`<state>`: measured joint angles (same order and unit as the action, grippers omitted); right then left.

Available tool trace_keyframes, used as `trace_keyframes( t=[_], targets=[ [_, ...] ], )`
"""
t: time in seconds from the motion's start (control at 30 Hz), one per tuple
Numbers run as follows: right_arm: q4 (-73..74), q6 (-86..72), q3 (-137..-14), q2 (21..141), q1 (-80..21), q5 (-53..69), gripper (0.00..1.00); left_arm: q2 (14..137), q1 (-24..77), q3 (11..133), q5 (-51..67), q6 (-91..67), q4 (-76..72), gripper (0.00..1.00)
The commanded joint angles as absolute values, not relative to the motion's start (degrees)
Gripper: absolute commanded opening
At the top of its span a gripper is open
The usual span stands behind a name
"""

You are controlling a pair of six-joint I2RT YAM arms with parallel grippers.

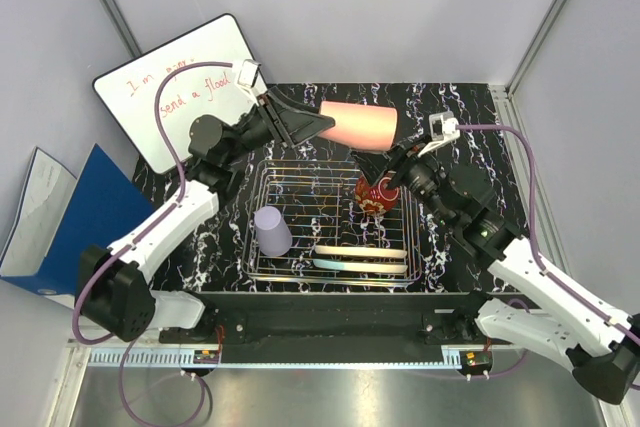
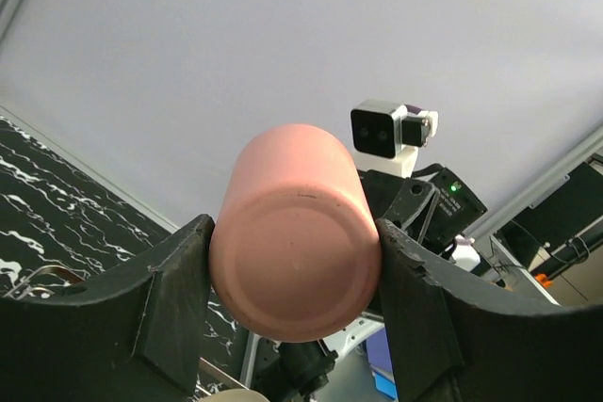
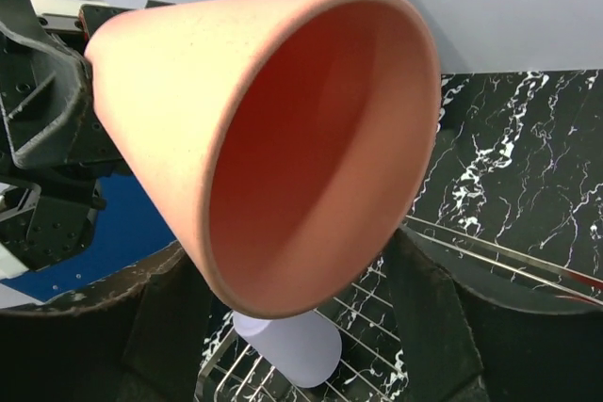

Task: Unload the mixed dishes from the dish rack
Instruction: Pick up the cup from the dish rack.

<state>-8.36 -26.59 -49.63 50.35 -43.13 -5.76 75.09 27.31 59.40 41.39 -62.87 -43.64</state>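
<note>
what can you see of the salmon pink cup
The salmon-pink tapered cup, matte, plastic-looking and handleless, is held sideways in the air near the far edge of the silver wire dish rack. The left gripper clamps its narrow flat base between black fingers. Its wide empty mouth points at the right gripper, whose fingers flank the rim, contact unclear.

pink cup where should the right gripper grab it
Probably near its wide rim, coming from the robot's right. The salmon-pink cup is held sideways with its narrow base clamped in the left gripper, so only the open end, facing the right gripper, is free.
</note>
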Motion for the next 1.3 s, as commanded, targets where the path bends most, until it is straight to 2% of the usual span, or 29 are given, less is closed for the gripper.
trace_keyframes(
  t=[0.0,0.03,0.1,0.23,0.4,0.9,1.03,1.1,1.13,1.17,1.2,1.27],
  targets=[
    [-12.9,-26.3,-52.7,52.0,-43.2,-4.6,0.75,73.6,28.4,59.2,47.0,-64.6,-48.2,0.0],
    [-12.9,-26.5,-52.3,51.4,-43.2,-6.6,0.8,73.5,28.4,59.2,46.9,-64.4,-47.8,0.0],
    [-11.7,-26.1,-51.9,49.8,-43.2,-9.7,0.99,72.6,28.3,59.2,45.7,-62.8,-45.2,0.0],
    [-6.0,-24.5,-50.6,44.7,-43.2,-15.1,1.0,70.8,28.3,61.5,42.6,-57.1,-36.9,0.0],
    [-3.8,-23.0,-50.2,38.4,-43.2,-16.7,1.0,70.7,28.3,62.0,41.4,-55.2,-35.4,0.0],
    [-5.3,-23.6,-55.3,46.4,-43.2,-7.1,1.0,72.2,28.4,59.8,42.0,-60.4,-41.8,0.0],
    [-7.2,-23.7,-56.4,48.9,-43.2,-4.8,0.86,72.6,28.5,59.5,42.7,-61.1,-42.1,0.0],
    [-7.9,-23.8,-57.0,49.9,-43.2,-3.9,0.56,72.8,28.5,59.0,42.9,-61.4,-42.5,0.0],
    [-7.9,-24.0,-57.1,50.1,-43.1,-3.8,0.37,72.8,28.5,58.9,43.2,-61.6,-42.7,0.0],
    [-8.0,-24.1,-57.4,50.5,-43.2,-3.8,0.06,72.9,28.6,58.7,43.2,-61.6,-42.7,0.0],
    [-7.8,-24.2,-57.6,50.6,-43.2,-3.9,0.0,72.9,28.5,58.5,43.4,-61.6,-42.6,0.0],
    [-7.4,-24.3,-57.8,50.5,-43.2,-5.3,0.0,72.9,28.5,58.9,43.5,-61.0,-40.5,0.02]
  ],
)
